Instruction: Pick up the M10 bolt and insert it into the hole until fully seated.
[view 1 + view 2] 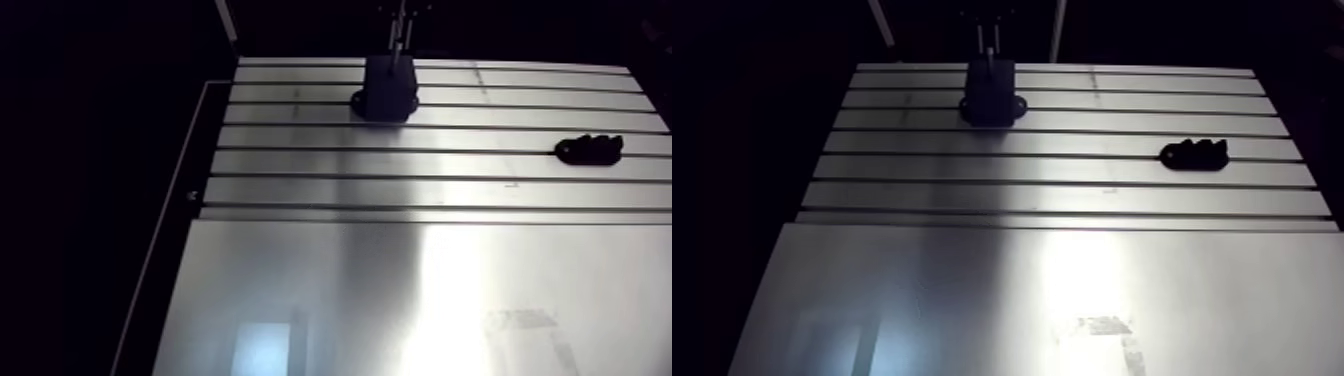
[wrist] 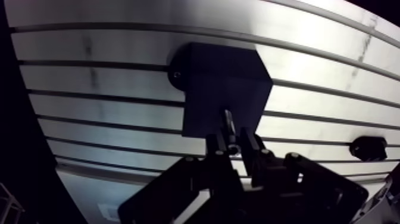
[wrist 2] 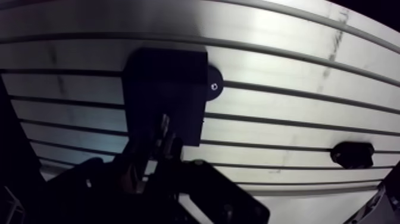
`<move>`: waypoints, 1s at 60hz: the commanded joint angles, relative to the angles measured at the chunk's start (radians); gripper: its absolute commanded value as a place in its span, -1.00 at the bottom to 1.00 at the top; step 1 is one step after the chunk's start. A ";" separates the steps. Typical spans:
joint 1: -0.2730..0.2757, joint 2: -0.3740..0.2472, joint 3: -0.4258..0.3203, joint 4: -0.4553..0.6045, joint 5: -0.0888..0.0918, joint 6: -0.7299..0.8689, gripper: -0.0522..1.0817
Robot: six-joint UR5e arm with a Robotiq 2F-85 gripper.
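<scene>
The gripper [image 2: 236, 143] is clenched on the bolt [image 2: 229, 122], whose metal shank juts out from between the fingers over the top of a dark block [image 2: 217, 80]. The block stands on the slotted tabletop [image 2: 107, 98]. I cannot tell whether the bolt's tip has entered a hole. A small dark part [image 1: 590, 149] lies well apart to one side.

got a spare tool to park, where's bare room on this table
The smooth plate nearest the camera is wholly bare. The slotted rows between the black block and the small black holder are free too. Crowded only at the block, where the pincer holds the bolt over it.
</scene>
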 commanded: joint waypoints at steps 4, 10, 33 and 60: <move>0.000 0.002 0.001 0.000 0.001 0.000 0.99; 0.000 0.005 0.003 0.000 0.002 0.001 0.99; 0.000 0.007 0.017 -0.043 0.000 0.000 0.99; -0.002 0.003 0.032 -0.041 -0.002 -0.005 -0.53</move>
